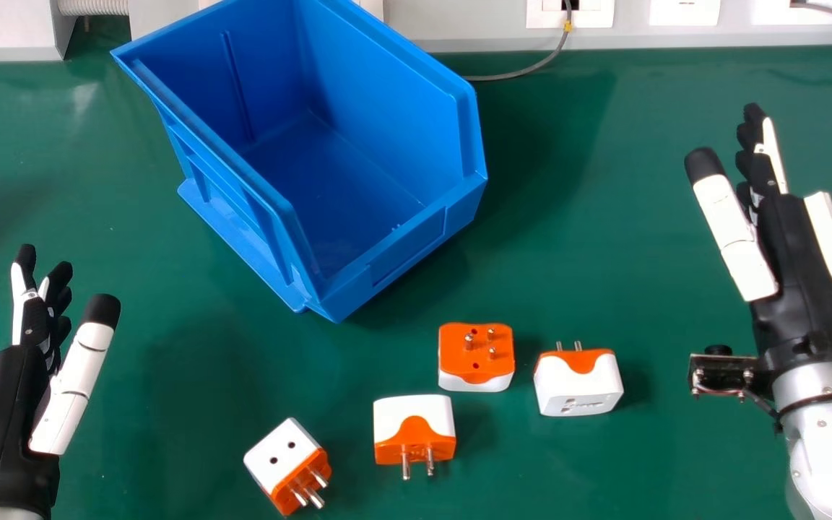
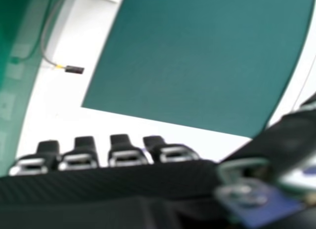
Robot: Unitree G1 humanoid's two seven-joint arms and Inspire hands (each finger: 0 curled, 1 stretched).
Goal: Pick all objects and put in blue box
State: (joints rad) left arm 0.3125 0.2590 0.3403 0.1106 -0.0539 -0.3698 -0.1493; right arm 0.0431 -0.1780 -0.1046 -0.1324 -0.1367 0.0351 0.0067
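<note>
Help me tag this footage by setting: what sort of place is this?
Probably a robotics lab or test workstation: a robot's left hand and right hand flank a blue box and orange-and-white plug adapters, set out on a green work surface.

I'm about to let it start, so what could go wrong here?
The leftmost adapter sits tilted, so it might twist in a grasp. The two upper adapters stand close together; reaching for one could nudge the other. The blue box's raised walls might catch a hand carried too low.
</note>
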